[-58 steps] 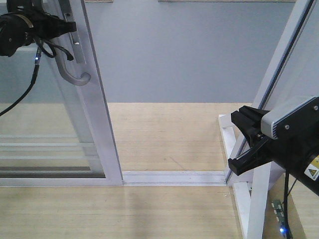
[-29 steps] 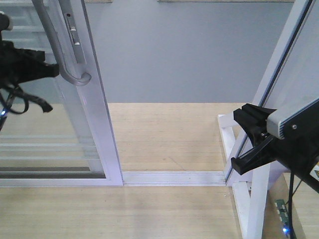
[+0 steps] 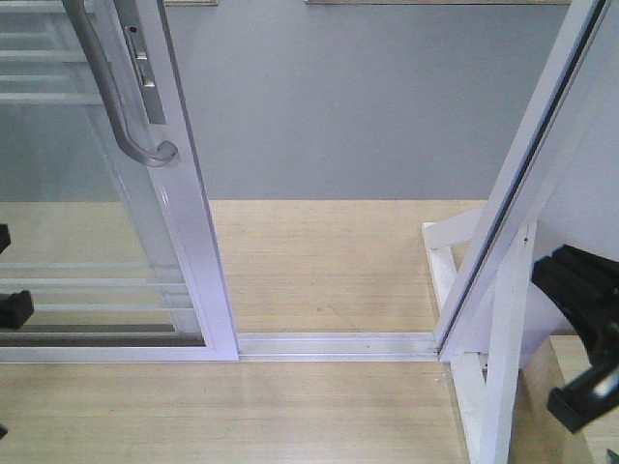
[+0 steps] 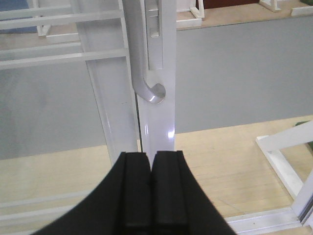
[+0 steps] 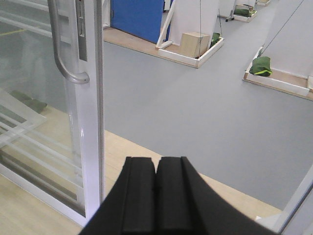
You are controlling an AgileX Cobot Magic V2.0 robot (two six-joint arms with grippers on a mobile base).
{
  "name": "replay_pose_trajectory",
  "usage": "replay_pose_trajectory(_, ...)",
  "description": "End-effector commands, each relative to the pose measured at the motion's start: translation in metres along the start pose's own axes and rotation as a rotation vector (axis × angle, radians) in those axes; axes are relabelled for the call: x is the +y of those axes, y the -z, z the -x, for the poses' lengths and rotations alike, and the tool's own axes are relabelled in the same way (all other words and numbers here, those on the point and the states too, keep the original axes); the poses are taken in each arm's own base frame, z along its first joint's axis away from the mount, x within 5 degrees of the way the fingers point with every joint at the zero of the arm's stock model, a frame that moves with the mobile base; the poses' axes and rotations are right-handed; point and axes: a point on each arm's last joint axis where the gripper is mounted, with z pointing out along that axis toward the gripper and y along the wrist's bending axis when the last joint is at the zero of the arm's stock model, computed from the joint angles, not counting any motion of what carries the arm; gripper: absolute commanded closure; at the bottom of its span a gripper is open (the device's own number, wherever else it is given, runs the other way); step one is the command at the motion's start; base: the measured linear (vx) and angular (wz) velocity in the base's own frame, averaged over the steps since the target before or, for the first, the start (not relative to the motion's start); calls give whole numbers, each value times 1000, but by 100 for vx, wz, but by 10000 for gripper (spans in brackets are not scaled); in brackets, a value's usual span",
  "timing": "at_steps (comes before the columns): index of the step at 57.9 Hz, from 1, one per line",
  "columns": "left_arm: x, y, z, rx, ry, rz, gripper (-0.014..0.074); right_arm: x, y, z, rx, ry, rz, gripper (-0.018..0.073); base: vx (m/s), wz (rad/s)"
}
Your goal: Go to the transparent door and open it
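Note:
The transparent door (image 3: 145,242) stands at the left, a glass panel in a glossy white frame with thin horizontal bars. Its curved grey handle (image 3: 121,106) and lock plate sit high on the frame's right stile. The door is slid left, leaving a gap over the floor track (image 3: 338,343). My left gripper (image 3: 10,309) shows only at the left edge, low and clear of the handle. In the left wrist view the gripper (image 4: 151,155) is shut and empty, below the handle (image 4: 146,88). My right gripper (image 3: 580,338) is low at the right, and the right wrist view shows it (image 5: 156,160) shut and empty, right of the door (image 5: 90,122).
A slanted white-framed panel (image 3: 522,193) with a white floor brace (image 3: 443,261) bounds the gap on the right. Grey floor (image 3: 368,106) lies beyond the wooden platform. Far off, a cardboard box (image 5: 194,43) and green bundles (image 5: 263,66) sit on low trays.
My left gripper has left the handle area and moved left, almost out of the front view. My right gripper has moved to the right. The door has not moved.

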Motion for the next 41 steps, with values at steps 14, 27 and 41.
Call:
replay_pose_trajectory(14,-1,56,4,-204,114,-42,596,-2,39,6,-120,45,-35,563,0,0)
replay_pose_trajectory(27,-6,61,3,-216,179,-100,596,-2,39,6,-123,50,-37,561,0,0)
replay_pose_trajectory(41,-6,61,3,-215,202,-108,596,-2,39,6,-123,50,-37,560,0,0)
